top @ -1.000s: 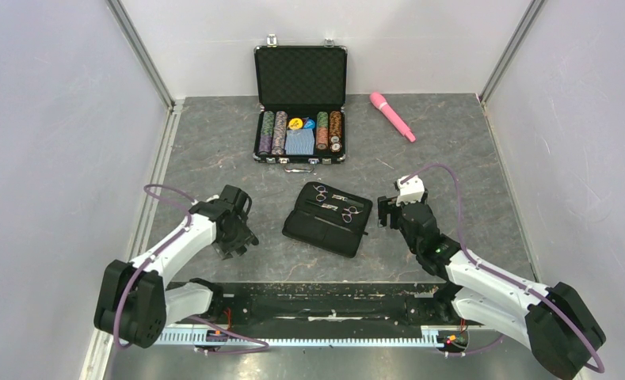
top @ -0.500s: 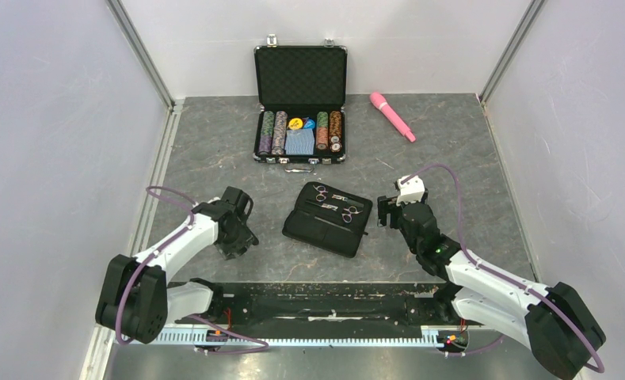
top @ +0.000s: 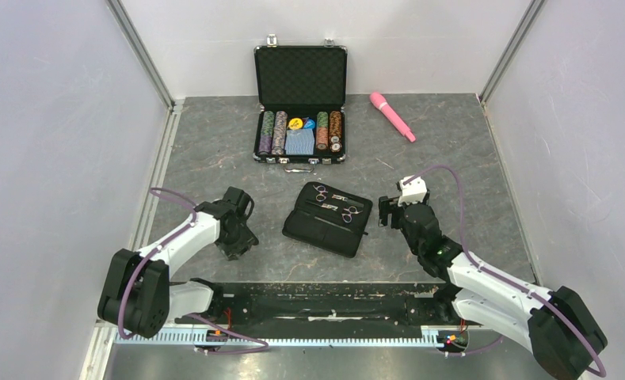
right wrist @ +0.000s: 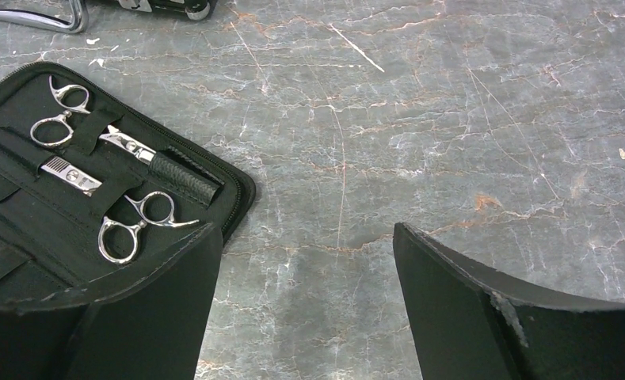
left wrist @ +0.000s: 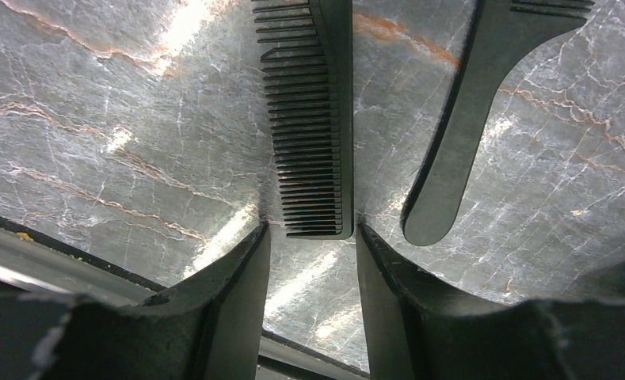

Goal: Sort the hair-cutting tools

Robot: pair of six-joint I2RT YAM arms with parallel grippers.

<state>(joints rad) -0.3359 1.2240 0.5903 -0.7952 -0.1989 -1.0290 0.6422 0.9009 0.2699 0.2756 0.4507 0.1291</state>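
Two black combs lie side by side on the marble table in the left wrist view: a toothed comb (left wrist: 315, 119) and a second comb's handle (left wrist: 463, 119). My left gripper (left wrist: 310, 231) is open, its fingertips flanking the near end of the toothed comb with narrow gaps on both sides. From above, the left gripper (top: 238, 236) points down at the table left of the black pouch (top: 325, 229) and hides the combs. Silver scissors (right wrist: 55, 119) and a second pair (right wrist: 135, 226) sit strapped in the open pouch (right wrist: 8, 206). My right gripper (right wrist: 305, 229) is open over bare table just right of the pouch.
An open poker-chip case (top: 300, 103) stands at the back centre, with a pink wand (top: 392, 115) to its right. Grey walls close in both sides. A black rail (top: 317, 301) runs along the near edge between the arm bases.
The left gripper's jaws have narrowed, and the left arm has shifted slightly. The right arm and the pouch have not moved.
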